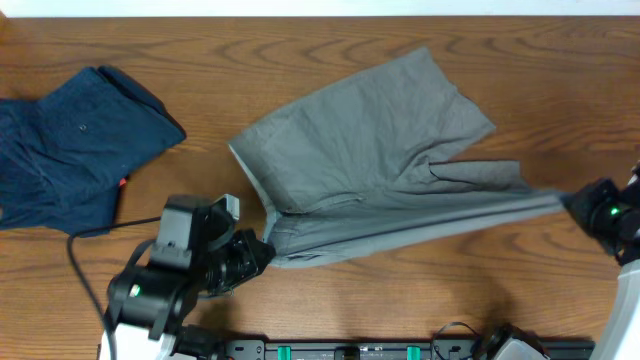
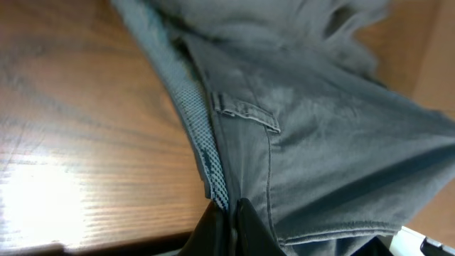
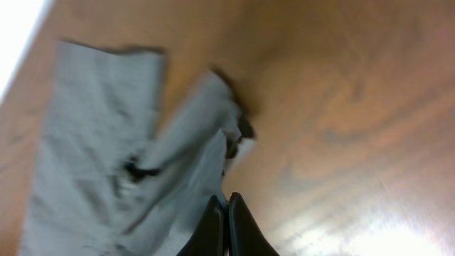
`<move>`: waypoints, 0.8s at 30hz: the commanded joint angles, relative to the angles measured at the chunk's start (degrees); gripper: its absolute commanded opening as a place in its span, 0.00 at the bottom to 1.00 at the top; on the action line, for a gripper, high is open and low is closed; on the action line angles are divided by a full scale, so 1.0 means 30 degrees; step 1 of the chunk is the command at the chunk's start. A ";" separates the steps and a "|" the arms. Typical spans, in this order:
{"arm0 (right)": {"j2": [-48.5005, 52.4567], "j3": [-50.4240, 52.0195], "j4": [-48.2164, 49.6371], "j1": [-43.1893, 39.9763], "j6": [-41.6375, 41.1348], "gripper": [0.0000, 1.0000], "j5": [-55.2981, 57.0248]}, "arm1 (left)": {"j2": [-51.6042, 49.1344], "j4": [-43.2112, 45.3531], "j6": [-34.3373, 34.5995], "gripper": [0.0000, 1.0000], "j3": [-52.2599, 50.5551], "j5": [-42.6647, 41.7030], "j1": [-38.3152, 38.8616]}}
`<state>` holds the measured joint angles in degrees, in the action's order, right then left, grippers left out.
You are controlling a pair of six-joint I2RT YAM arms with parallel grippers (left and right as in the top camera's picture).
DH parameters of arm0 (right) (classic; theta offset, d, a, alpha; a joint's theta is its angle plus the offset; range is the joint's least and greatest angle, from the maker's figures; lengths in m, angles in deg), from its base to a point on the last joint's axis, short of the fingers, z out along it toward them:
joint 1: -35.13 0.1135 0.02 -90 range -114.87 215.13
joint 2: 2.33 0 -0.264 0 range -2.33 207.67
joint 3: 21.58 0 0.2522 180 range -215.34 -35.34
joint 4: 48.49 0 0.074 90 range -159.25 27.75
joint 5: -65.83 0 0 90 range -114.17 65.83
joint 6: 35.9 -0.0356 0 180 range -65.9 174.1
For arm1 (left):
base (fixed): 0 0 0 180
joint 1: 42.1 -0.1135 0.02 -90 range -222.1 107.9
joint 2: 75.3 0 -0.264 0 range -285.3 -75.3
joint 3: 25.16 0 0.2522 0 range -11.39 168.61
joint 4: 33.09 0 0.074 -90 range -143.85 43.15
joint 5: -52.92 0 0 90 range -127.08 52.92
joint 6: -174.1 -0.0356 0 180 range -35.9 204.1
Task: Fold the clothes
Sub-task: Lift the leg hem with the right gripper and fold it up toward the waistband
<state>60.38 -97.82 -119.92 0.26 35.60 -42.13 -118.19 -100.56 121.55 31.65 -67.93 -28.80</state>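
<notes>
Light grey wrinkled cotton shorts (image 1: 370,150) stretch across the brown wooden bench (image 1: 300,50), left tool (image 1: 268,255) pinching the waistband, right tool (image 1: 568,203) pinching a leg hem.

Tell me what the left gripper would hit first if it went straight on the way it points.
The grey shorts: the left gripper looks shut on their waistband edge, and more of the same cloth lies directly ahead, though depth is unclear.
</notes>
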 commanded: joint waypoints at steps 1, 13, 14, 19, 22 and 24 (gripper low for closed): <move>-0.0160 -0.1807 0.1260 0.0452 0.1581 0.01 0.0947 | 0.1151 0.0095 -0.0095 0.06 0.0342 0.4707 -0.0321; 0.3147 -0.2106 1.0914 0.7380 0.1770 0.01 0.1413 | -0.3228 0.7541 0.1231 0.06 0.0321 1.0979 -0.0335; 0.3818 -0.2106 1.1672 0.7752 0.1770 0.01 0.1413 | -0.3993 0.7752 0.1756 0.06 0.0321 1.1497 -0.0335; 0.7322 -0.2106 1.5504 0.9151 0.1763 0.01 0.1406 | -0.7592 0.9573 0.3898 0.06 0.0321 1.3012 -0.0372; 0.9398 -0.2106 1.7311 0.9792 0.1763 0.01 0.1406 | -0.9551 1.1242 0.4575 0.06 0.0321 1.3704 -0.0379; 1.0775 -0.2106 1.8469 1.0200 0.1763 0.01 0.1406 | -1.0790 1.2473 0.4801 0.06 0.0321 1.4018 -0.0393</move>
<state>88.95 -103.07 -67.09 29.77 40.16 -41.93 -146.70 -65.17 132.68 31.87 -33.59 -28.97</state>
